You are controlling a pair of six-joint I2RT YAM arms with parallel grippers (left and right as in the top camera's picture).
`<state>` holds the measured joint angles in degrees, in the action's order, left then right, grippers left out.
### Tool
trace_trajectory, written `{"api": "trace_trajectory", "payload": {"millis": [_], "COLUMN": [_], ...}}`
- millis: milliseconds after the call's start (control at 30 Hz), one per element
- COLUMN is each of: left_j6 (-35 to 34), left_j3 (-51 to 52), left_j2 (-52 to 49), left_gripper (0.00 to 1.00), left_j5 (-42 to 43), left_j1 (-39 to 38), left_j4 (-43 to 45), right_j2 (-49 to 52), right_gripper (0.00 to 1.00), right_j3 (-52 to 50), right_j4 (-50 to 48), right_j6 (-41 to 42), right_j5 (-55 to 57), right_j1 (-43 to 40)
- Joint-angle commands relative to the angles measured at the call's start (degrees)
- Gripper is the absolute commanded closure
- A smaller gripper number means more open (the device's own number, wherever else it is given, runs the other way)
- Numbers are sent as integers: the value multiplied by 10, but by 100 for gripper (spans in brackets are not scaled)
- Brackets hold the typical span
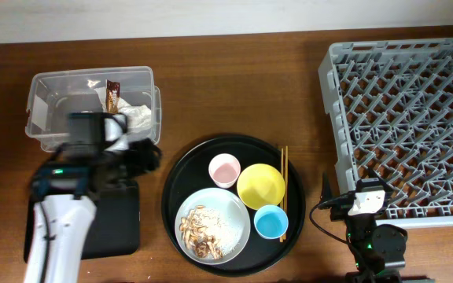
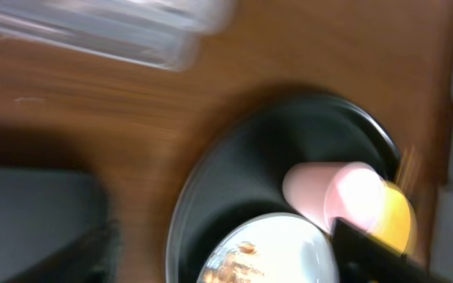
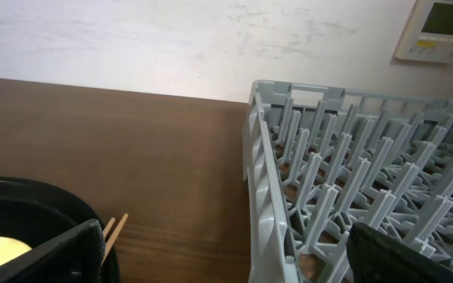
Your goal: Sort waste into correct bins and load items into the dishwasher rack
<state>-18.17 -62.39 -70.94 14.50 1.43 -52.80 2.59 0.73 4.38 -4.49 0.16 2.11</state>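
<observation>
The clear tub [image 1: 53, 94], holding the napkin [image 1: 138, 116] and wrapper [image 1: 112, 96], lay just beyond your left gripper [image 1: 145, 155]. Its jaws were apart. The pink cup [image 1: 224, 169] sat to its right. Your right gripper [image 1: 366, 191] stood wide and empty, with the rack [image 1: 403, 63] just ahead of it.

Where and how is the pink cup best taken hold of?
By its rim, from above: the pink cup stands upright, mouth open. Probably one finger inside and one outside on its far-left wall, since the yellow bowl and plate crowd its other sides.
</observation>
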Motion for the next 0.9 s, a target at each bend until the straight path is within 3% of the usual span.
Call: {"api": "trace_trajectory", "payload": {"millis": [0,267,433,500,567,667,800,867], "left_j6": [-22,-21,-22,-21,-21,-21,-21,-21], "left_j3": [-15,-15,-15,-15,-15,-15,-15,-15], "left_j2": [10,10,10,10,10,10,10,10], "left_gripper": [1,1,1,1,1,1,1,1], "left_j5": [-32,-39,-38,-39,-38,-39,-38,-38], "left_j1": [82,140,140,140,140,140,140,140], "left_j4": [-30,-64,-64,-64,-64,-64,-64,-64], "right_j2": [-2,-2,-2,-2,-2,-2,-2,-2], "right_gripper": [1,1,1,1,1,1,1,1], "right_j3": [-4,-4,-4,-4,-4,-4,-4,-4], "right_j4": [2,1,-12,-19,-17,-36,-49,-55], "right_j6": [0,1,21,84,199,389,704,803], "right_j5": [5,4,-136,-250,-424,-585,-596,-565], "right_j1": [-3,-3,-3,-3,-3,-3,-3,-3]}}
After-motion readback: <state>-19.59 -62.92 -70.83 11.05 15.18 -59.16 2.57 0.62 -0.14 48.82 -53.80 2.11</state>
